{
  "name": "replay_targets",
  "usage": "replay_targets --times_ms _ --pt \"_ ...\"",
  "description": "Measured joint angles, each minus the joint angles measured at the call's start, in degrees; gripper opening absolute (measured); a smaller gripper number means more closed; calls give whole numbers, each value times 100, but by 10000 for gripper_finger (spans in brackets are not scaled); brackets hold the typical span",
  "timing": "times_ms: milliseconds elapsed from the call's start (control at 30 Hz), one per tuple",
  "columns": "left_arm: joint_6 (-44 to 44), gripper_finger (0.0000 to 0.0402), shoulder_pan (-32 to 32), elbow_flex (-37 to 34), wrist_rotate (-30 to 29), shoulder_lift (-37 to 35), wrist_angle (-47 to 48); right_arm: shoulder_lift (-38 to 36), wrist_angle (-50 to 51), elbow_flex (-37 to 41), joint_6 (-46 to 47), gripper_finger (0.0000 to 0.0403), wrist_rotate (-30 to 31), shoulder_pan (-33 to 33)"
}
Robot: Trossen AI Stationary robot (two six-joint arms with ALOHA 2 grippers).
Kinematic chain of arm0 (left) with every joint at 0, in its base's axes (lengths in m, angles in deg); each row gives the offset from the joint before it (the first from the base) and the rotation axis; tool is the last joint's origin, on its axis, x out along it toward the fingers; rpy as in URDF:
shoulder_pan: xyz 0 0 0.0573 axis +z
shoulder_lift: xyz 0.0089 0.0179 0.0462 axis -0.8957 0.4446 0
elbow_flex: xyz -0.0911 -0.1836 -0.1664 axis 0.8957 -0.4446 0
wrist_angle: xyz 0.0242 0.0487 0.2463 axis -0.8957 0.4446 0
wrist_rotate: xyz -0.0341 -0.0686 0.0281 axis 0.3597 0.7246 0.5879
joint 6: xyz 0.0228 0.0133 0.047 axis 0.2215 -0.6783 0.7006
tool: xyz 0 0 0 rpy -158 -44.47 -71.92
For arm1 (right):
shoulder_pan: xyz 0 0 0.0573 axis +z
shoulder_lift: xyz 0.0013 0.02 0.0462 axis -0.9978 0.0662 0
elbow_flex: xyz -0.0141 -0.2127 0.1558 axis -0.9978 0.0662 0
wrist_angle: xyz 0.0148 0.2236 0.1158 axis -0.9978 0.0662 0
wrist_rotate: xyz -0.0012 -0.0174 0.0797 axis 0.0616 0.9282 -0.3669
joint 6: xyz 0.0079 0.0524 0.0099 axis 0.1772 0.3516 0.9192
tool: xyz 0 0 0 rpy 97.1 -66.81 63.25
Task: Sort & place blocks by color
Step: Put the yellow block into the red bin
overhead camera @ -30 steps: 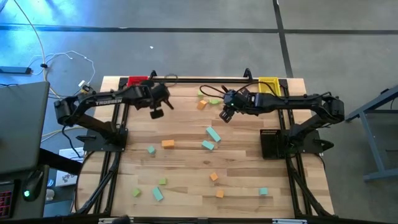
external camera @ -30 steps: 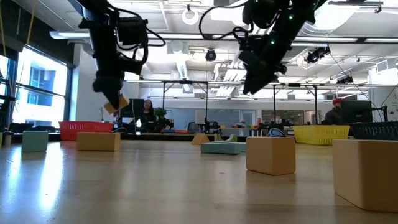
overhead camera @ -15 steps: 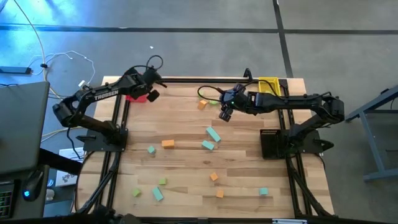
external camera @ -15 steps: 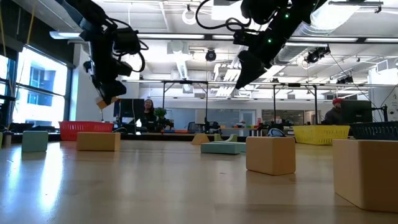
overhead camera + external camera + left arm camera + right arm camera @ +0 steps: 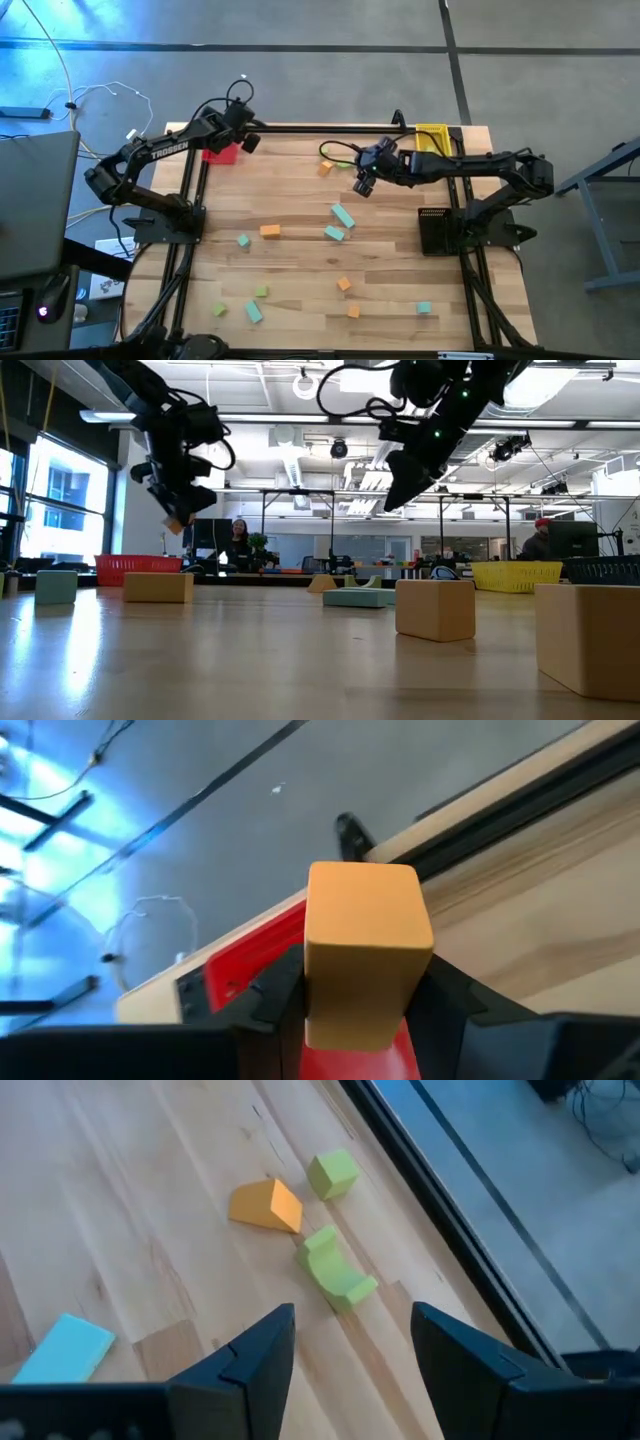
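- Wooden table (image 5: 300, 250) holds most blocks, scattered and unsorted
- left gripper (image 5: 355, 988) clamped on an orange block (image 5: 365, 945) above the red tray (image 5: 221, 153)
- right gripper (image 5: 345, 1342), fingers apart, hovers near green blocks (image 5: 336, 1276); yellow tray (image 5: 432, 134) far corner

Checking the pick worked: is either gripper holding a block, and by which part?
The left gripper holds an orange block, its fingers clamping the lower part from two opposite sides, over the red tray. The right gripper is open and empty.

A pale wooden worktop (image 5: 300, 270) carries a red rectangular tray (image 5: 221, 153) at its far left corner and a yellow rectangular tray (image 5: 432, 134) at its far right.
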Motion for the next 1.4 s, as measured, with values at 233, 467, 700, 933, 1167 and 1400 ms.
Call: replay_targets --times_ms 233,467,700,933,1167,1400 --pt "-322 108 237 0 352 4 -328 0 -205 112 25 188 448 -30" --pt "-849 110 278 0 732 4 -202 0 -796 112 -81 188 396 -312" --pt "-1111 109 267 0 707 4 -88 0 -837 112 -86 188 352 -538" --pt "-1237 106 169 0 149 280 -198 0 -837 112 -465 188 207 -666" --pt "-1529 108 86 234 -705 887 -53 0 -828 112 -762 188 139 -856" --pt "-1837 110 84 529 -1359 1528 441 0 -672 112 -886 188 -244 -1101"
